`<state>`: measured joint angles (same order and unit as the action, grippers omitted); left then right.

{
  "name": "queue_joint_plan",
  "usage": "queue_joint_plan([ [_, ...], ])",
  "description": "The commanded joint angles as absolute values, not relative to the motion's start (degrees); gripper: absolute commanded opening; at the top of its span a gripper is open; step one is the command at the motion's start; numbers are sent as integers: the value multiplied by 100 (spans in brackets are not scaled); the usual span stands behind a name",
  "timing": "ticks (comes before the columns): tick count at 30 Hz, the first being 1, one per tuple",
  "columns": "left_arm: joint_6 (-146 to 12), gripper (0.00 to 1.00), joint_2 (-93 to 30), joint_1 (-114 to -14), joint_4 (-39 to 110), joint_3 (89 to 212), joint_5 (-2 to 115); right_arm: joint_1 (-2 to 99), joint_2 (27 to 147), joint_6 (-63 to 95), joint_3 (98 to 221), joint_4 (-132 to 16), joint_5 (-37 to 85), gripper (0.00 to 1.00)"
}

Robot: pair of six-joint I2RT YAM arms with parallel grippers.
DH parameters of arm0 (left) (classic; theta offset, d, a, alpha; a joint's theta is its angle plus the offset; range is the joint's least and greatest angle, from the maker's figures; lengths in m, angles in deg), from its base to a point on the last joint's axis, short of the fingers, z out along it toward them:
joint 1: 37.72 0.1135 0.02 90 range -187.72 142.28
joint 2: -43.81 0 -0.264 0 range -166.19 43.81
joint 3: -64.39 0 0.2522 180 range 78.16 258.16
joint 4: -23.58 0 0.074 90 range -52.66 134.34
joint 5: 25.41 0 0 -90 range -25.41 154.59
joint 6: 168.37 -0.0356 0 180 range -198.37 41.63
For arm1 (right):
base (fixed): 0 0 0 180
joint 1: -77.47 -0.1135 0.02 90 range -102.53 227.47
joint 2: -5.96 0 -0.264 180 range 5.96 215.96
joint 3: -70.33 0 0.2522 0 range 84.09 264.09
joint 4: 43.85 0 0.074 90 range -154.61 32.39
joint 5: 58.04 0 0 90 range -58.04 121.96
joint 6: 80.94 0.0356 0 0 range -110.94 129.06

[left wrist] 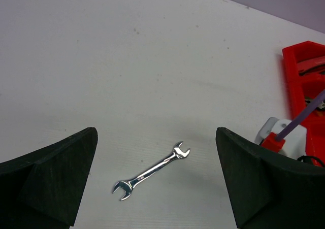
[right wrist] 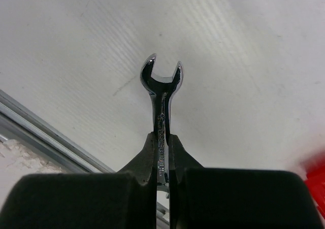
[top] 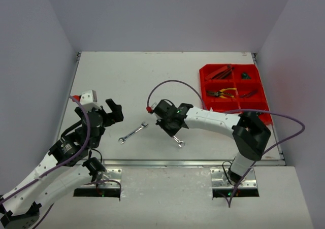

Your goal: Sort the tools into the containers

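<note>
Overhead view of a white desk (top: 111, 76) with two robot arms bolted at its near edge. The right end effector (right wrist: 161, 137) is clamped on the shank of a small silver wrench (right wrist: 162, 84), whose open-ended head sticks out past the fingertips (whether it has cleared the desk surface cannot be told). This held wrench is close to the desk's near edge, just beside the metal rail (right wrist: 45, 137). The red compartment tray (top: 233, 89) sits at the far right corner, well apart, already holding yellow-handled pliers (top: 222, 93) and other tools. To do this step well, the arm should probably lift straight up first, away from the rail. It can then swing right and outward over bare desk, keeping the thin shank pinched squarely so it does not pivot. The left end effector (left wrist: 156, 132) is wide open and empty, held up to the left of a second wrench (left wrist: 151, 170) lying flat in open room at mid-desk.
</note>
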<state>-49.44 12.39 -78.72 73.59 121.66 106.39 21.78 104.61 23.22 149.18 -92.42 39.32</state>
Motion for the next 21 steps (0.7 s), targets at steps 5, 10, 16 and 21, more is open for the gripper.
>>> queue_joint_plan([
  [5,-5007,100,1231,-7859,7172,12325,10574,4378,8489,2945,14450,-8373,4557,0],
  [10,-5018,100,1270,-7859,7156,12316,10538,5962,7647,3490,13945,-7423,4540,0],
  [16,-5033,100,1274,-7859,7131,12316,10462,6964,7658,4540,13815,-7115,5019,0],
  [21,-5022,100,1376,-7868,7126,12292,10460,7044,7056,5586,12827,-6594,5879,0],
])
